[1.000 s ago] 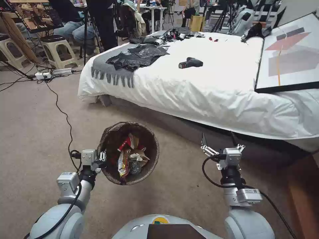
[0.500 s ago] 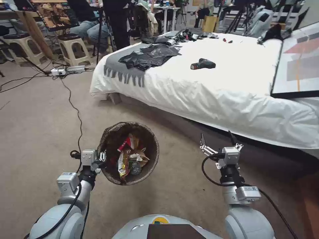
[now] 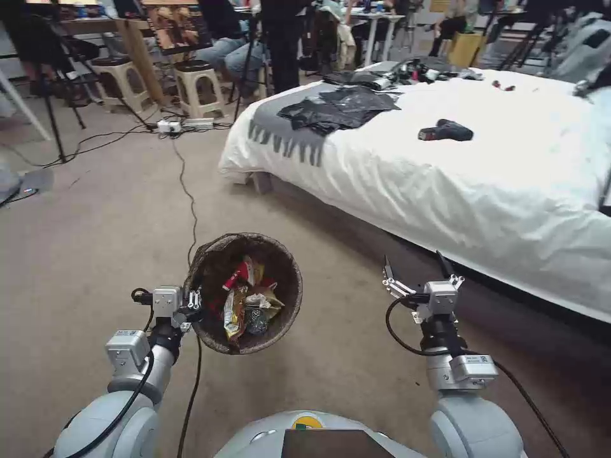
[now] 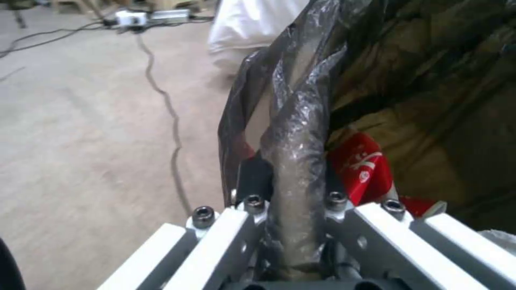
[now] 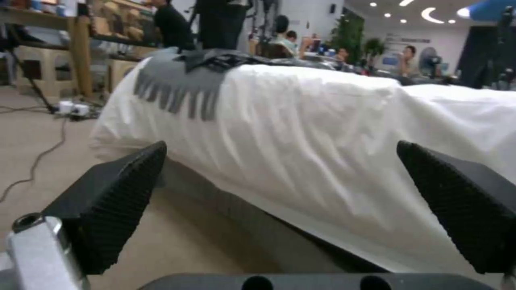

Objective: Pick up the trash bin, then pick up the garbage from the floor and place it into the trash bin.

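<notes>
1. Lower left of the head view: the left gripper is clamped on the bagged rim of the trash bin, held above the carpet.
2. Inside the bin lies the garbage, a red-and-white cup among it.
3. Lower right: the right gripper hangs empty, fingers spread wide.
4. Upper right: a white bed carries black plastic sheets and a power drill.
</notes>
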You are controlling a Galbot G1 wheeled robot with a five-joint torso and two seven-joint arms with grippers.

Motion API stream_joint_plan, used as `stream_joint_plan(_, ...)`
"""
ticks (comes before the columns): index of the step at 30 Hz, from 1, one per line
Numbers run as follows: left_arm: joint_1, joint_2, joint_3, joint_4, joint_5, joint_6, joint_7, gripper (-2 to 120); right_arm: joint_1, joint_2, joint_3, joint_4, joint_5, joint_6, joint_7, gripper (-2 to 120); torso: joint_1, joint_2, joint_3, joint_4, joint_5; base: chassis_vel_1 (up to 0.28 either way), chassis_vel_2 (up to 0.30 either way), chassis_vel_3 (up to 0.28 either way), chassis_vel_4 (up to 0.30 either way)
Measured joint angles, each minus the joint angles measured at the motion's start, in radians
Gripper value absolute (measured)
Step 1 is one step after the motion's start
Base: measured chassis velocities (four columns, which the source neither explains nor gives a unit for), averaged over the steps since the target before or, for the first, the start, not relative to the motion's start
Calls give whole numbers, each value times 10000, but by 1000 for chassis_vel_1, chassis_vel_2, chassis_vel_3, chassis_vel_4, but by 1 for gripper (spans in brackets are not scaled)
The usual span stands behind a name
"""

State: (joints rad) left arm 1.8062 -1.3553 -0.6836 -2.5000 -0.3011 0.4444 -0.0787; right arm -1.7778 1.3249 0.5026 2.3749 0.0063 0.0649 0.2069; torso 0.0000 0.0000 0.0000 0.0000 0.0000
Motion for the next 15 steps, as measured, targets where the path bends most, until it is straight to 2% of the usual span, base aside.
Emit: stream_joint_plan(15,-1,-9,-23,0,0,-10,0,3,113,-111,4,-43,161,-90,21,100,0,-1,0,-1,0,107,103,108,106)
